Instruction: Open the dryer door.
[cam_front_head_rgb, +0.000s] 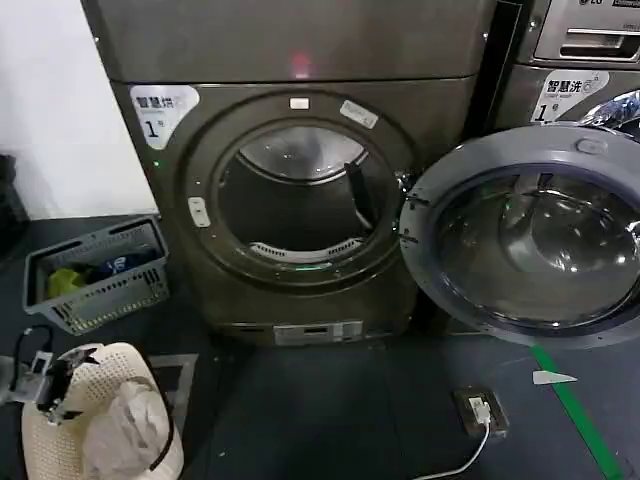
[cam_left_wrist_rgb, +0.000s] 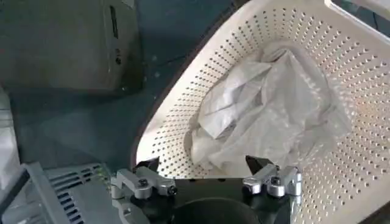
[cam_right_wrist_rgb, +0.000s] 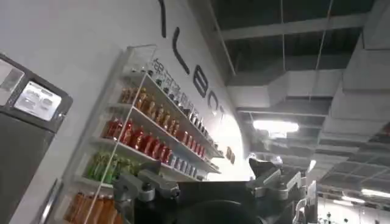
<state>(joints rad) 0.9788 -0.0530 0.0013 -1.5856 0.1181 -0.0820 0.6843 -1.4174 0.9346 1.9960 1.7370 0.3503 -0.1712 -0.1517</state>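
From the head view, the dryer (cam_front_head_rgb: 300, 190) stands with its porthole exposed — the dryer door (cam_front_head_rgb: 525, 235) is swung fully open to the right, grey inner face and glass bowl toward the camera. A white basket (cam_front_head_rgb: 100, 415) sits on the floor at lower left. In the left wrist view, the left end effector (cam_left_wrist_rgb: 204, 176) hangs spread wide over that basket's crumpled cloth (cam_left_wrist_rgb: 268, 115), holding nothing. In the right wrist view, the right end effector (cam_right_wrist_rgb: 204, 179) — also wide, empty — points up toward drink shelves (cam_right_wrist_rgb: 146, 143).
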